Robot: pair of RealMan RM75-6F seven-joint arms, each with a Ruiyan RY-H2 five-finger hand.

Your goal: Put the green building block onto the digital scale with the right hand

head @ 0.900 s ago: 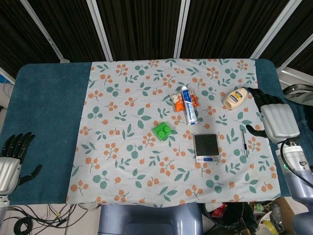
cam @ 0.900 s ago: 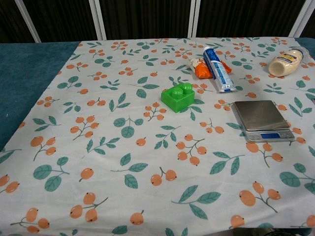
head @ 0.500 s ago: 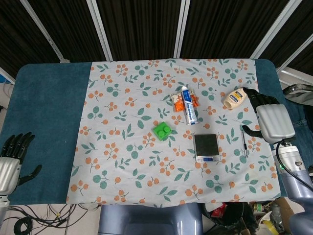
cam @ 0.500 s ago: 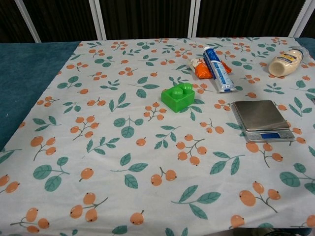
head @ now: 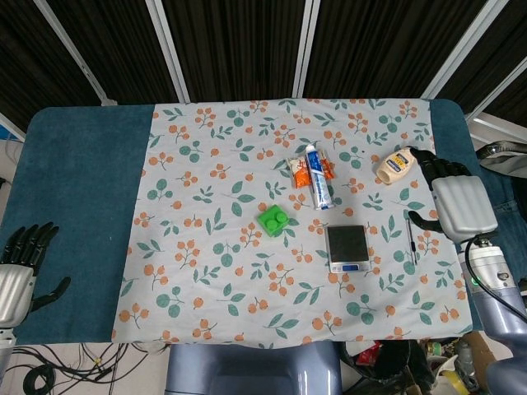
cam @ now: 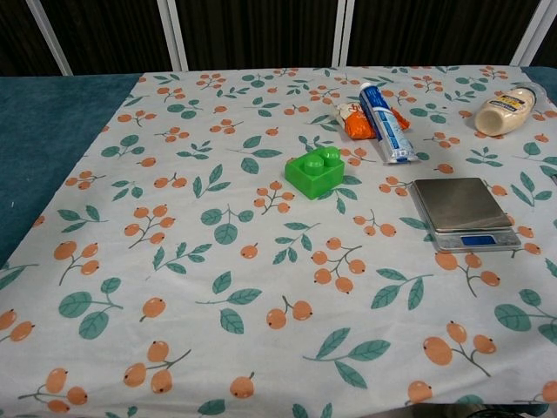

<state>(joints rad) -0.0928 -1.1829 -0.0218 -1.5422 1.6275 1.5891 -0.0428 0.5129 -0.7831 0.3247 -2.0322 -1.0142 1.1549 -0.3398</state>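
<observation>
A green building block (head: 272, 220) (cam: 315, 171) with two studs lies on the floral cloth near the table's middle. The digital scale (head: 347, 248) (cam: 463, 213), silver with a blue display, sits to the block's right with nothing on its platform. My right hand (head: 454, 197) hovers at the table's right edge, well right of the scale, fingers apart and holding nothing. My left hand (head: 21, 271) hovers at the left edge over the blue cloth, fingers spread, holding nothing. Neither hand shows in the chest view.
A toothpaste tube (head: 318, 175) (cam: 384, 121) lies over an orange packet (head: 301, 171) (cam: 357, 120) behind the block. A cream bottle (head: 396, 164) (cam: 505, 111) lies at the back right, close to my right hand. A pen (head: 410, 239) lies right of the scale.
My right hand has shifted slightly toward the cream bottle over the last second. The block, the scale and my left hand have not moved.
</observation>
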